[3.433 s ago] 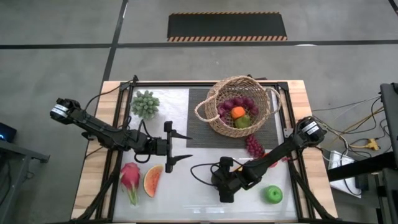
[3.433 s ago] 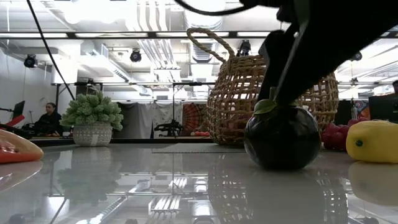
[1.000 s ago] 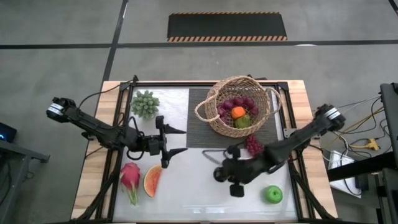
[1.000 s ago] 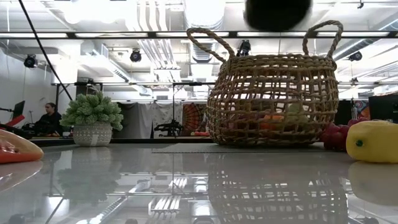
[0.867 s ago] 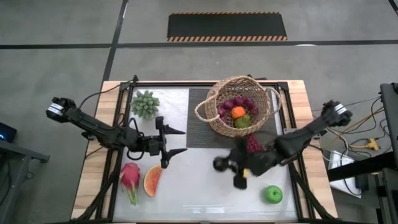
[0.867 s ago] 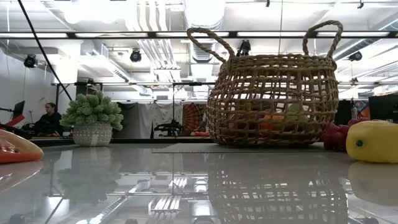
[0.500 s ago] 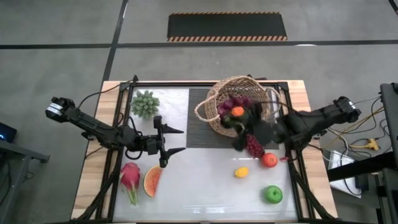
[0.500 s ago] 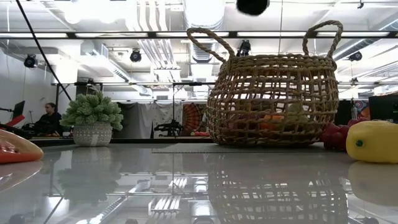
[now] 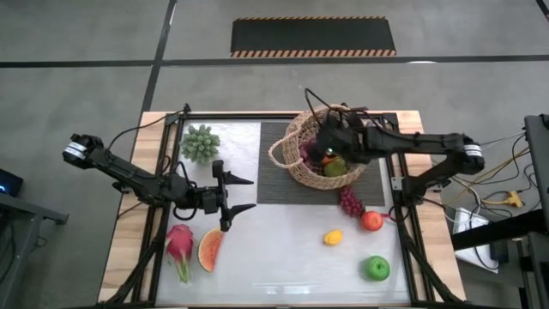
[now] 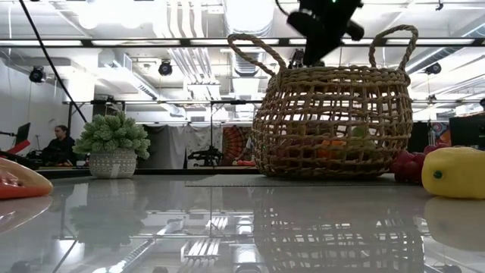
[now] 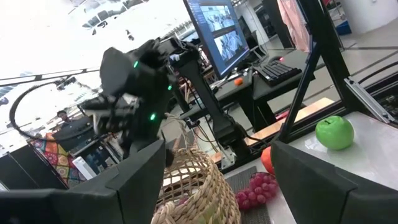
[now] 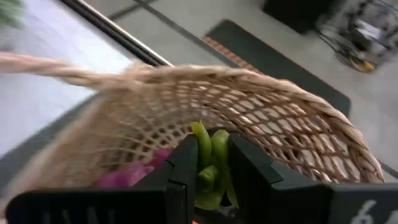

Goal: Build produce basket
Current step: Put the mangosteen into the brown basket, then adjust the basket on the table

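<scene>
The woven basket [image 9: 292, 159] stands on a dark mat at the table's far right, with purple grapes [image 12: 127, 175] and other produce inside. My right gripper [image 9: 325, 144] hangs over the basket's opening, shut on the green leafy top of a dark fruit; the fruit's body is hidden under the gripper. On the table lie red grapes [image 9: 350, 202], a tomato [image 9: 371, 221], a lemon [image 9: 333, 237], a green apple [image 9: 376, 268], a watermelon slice [image 9: 210, 249] and a dragon fruit [image 9: 180, 244]. My left gripper [image 9: 253, 194] stands open at the table's middle left, holding nothing. My right gripper pinches the fruit's green leaves [image 12: 209, 152] between its two fingers. The fingers point down and away into the basket's opening. The fruit's dark body is hidden by the fingers, and it is lifted clear of the table.
A potted succulent [image 9: 200, 143] stands at the far left. The basket's two loop handles [image 10: 254, 49] rise above its rim. Bare white table lies between the two arms, in front of the mat.
My right gripper has carried the dark fruit from above the near middle of the table, up and toward the far edge, and now hangs over the basket's opening. It has closed on the fruit, uncovering the lemon and tomato.
</scene>
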`<state>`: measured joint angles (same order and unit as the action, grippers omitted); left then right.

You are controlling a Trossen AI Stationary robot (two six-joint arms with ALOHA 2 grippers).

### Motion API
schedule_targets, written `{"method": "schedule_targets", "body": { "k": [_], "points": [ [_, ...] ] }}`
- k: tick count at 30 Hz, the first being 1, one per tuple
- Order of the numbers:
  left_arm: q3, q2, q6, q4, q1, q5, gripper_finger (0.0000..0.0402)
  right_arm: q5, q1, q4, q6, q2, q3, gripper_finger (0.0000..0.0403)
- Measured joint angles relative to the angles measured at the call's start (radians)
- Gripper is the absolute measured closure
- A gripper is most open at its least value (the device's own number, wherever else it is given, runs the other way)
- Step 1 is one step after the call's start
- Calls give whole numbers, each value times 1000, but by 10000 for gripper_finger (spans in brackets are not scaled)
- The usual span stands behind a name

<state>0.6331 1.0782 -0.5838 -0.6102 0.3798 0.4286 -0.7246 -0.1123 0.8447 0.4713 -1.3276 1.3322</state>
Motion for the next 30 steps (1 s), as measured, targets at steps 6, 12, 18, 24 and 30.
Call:
{"method": "schedule_targets", "body": {
  "k": [6,12,18,24,30],
  "points": [
    [0,0,0,0,0,0,130,23,-87,-5,-18,-100,0,333],
    [0,0,0,0,0,0,130,17,-159,-20,-28,-191,3,321],
    [0,0,0,0,0,0,130,16,-204,-108,-92,-270,3,264],
    [0,0,0,3,0,0,130,15,-222,-166,-144,-311,3,214],
    [-1,0,0,16,0,0,130,15,-222,-165,-173,-304,3,191]
  ]
}}
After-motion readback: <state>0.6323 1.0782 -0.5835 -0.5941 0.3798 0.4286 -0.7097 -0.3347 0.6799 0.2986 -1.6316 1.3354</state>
